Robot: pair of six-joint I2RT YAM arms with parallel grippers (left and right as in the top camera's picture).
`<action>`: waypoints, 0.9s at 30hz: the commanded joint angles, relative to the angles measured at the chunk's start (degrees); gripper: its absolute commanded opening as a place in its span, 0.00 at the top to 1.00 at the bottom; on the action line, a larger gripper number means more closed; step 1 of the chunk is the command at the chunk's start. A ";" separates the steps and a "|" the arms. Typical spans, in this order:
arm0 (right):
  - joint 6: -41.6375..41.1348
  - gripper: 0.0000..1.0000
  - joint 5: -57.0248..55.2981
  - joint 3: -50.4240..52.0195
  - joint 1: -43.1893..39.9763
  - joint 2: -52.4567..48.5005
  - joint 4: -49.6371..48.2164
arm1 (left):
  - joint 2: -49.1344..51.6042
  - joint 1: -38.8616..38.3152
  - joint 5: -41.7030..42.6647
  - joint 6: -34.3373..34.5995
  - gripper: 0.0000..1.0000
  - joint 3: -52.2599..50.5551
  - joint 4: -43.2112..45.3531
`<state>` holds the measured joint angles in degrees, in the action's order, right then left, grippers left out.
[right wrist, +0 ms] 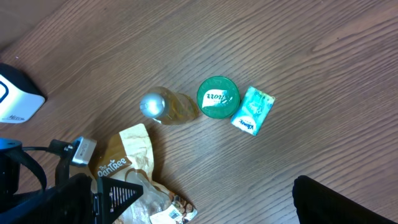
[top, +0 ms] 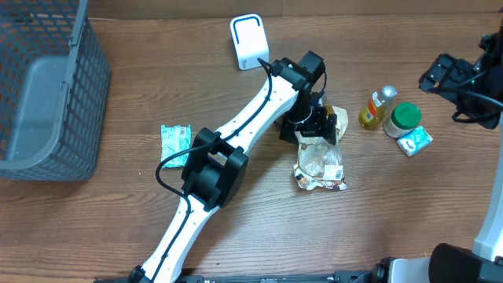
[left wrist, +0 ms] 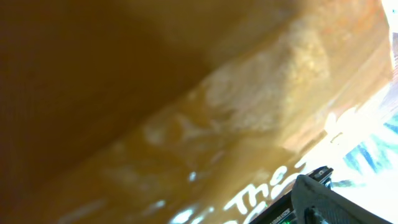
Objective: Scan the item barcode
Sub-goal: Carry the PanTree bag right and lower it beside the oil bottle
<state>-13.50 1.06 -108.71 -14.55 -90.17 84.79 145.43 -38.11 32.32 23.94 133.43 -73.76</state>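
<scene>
The left end effector [top: 322, 126] is over the snack bag [top: 321, 165]; its grip I cannot tell. Right of the bag, a bottle [top: 377, 108] holds yellow liquid; the right end effector [top: 431, 79] is released.

Checkout-like lab bench: scanner [top: 249, 43], plastic basket [top: 86, 79], snack bag [top: 321, 161], wooden table [top: 393, 220].

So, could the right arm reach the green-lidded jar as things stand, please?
Probably yes. The green-lidded jar stands uncovered near the right arm, whose jaws are open and empty. The bottle and teal packet sit close at its sides, so an approach from above looks freest.
</scene>
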 commanded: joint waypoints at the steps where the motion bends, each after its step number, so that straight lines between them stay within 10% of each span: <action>1: -0.22 0.00 -0.33 -1.14 -0.04 0.63 -0.24 | 0.42 0.26 -0.87 -1.75 0.03 -0.22 -0.39; 27: -0.22 0.00 -0.33 -1.14 -0.04 0.63 -0.24 | -2.93 -9.03 -46.12 -8.72 0.00 15.89 -10.49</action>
<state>-13.50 1.08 -108.71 -14.55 -90.17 84.82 145.40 -44.01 -0.14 17.91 145.49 -83.50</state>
